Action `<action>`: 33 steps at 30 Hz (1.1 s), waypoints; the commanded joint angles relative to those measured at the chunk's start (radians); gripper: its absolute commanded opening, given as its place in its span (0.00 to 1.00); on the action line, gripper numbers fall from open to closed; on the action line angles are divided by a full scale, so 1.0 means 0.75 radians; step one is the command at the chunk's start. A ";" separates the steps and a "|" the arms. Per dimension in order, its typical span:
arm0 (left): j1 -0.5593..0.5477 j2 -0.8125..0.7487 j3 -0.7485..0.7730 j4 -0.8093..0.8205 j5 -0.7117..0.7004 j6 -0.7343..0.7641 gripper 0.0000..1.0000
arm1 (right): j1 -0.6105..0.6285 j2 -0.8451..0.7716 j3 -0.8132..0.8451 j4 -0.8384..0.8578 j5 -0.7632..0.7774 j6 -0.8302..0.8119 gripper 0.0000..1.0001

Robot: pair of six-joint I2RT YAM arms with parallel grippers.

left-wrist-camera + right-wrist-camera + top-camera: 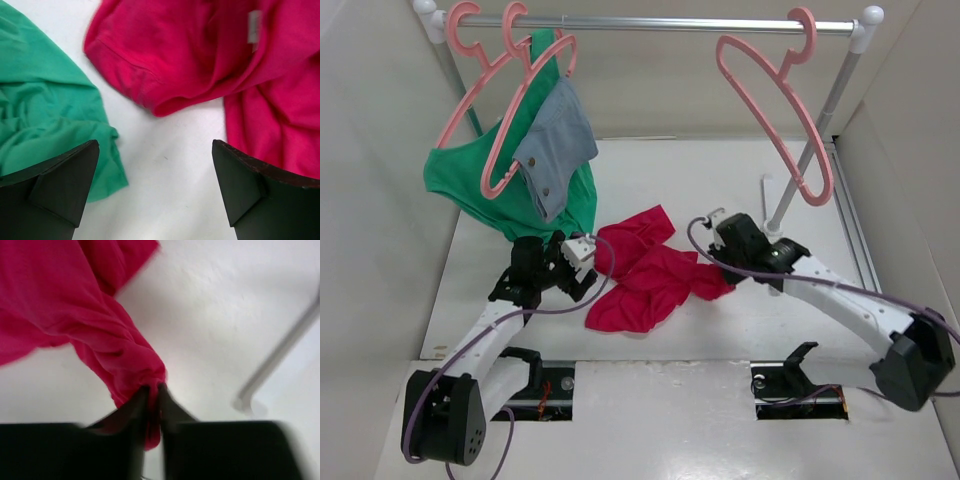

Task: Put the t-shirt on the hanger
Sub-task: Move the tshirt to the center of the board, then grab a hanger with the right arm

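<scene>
The crimson t-shirt (645, 275) lies crumpled on the white table between my two arms. My right gripper (722, 268) is shut on the shirt's right edge; in the right wrist view the fingers (152, 390) pinch a gathered fold of red cloth (115, 335). My left gripper (582, 262) is open beside the shirt's left edge; in the left wrist view (155, 150) its jaws stand wide apart over bare table, with the red shirt (200, 55) ahead. The empty pink hanger (772, 110) hangs on the rail at the upper right.
Two pink hangers (505, 110) at the rail's left carry a green garment (480, 185) and a grey-blue garment (558, 140). The green cloth (45, 110) reaches the left gripper's left finger. The rack's right post (810, 150) stands behind the right gripper. White walls enclose the table.
</scene>
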 commanded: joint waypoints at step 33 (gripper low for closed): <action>-0.135 0.353 0.213 0.022 -0.157 0.468 0.92 | 0.360 0.165 1.798 -0.468 0.340 -0.435 1.00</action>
